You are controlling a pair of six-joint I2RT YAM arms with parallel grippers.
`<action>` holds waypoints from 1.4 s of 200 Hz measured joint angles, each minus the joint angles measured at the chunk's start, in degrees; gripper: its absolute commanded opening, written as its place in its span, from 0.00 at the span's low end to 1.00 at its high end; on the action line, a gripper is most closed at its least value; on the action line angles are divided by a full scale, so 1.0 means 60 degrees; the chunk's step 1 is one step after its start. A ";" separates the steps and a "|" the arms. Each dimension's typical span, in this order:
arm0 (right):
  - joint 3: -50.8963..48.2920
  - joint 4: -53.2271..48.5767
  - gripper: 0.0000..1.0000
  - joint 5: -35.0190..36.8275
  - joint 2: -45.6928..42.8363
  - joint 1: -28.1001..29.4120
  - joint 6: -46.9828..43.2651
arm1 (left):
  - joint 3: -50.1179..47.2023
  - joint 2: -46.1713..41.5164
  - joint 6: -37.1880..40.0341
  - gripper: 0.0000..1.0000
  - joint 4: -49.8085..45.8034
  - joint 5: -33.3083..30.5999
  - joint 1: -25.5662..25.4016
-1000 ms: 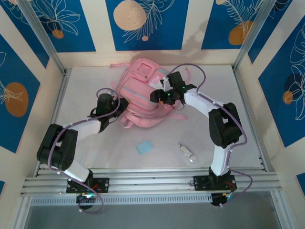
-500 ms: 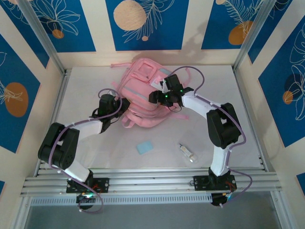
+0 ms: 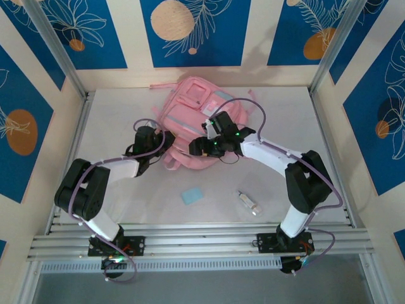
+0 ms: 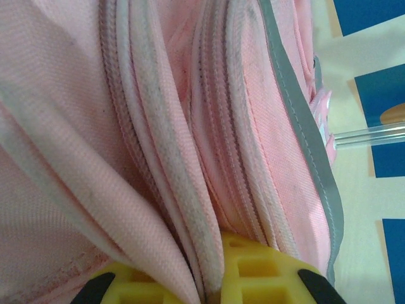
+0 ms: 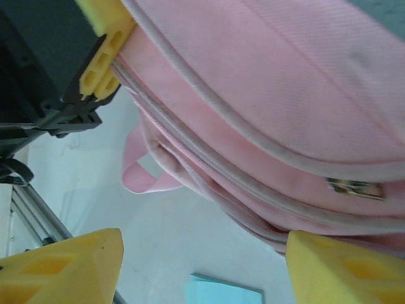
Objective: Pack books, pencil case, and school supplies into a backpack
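While the left gripper [image 4: 202,282] pinches a zipper seam of the backpack [image 3: 190,109], the right gripper [image 5: 202,266] hangs spread beside its lower edge above the table [image 3: 292,107].

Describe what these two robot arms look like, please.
The left arm and right arm have white links and black joints, with lilac cables looping alongside. The end effector fingers are yellow with grid ribs.

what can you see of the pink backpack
The backpack is soft pink woven fabric with grey trim, zips, a front pocket and straps. It lies flat on the table, its near zip edge pinched in the shut left tool. The open right tool is beside that edge.
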 measured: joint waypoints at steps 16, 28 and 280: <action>0.0000 -0.0397 0.70 0.0339 -0.0102 -0.0270 -0.0324 | 0.0007 -0.0029 0.0127 0.00 -0.0073 0.0000 0.0000; 0.0000 -0.0667 0.70 0.0608 -0.0197 -0.0535 -0.0568 | 0.0044 -0.0098 0.0251 0.01 -0.0233 0.0000 0.0004; 0.0339 0.2277 0.00 -0.0619 0.1155 -0.1581 0.3472 | 0.3293 0.0091 0.3694 0.63 -0.5672 -0.2594 -0.3574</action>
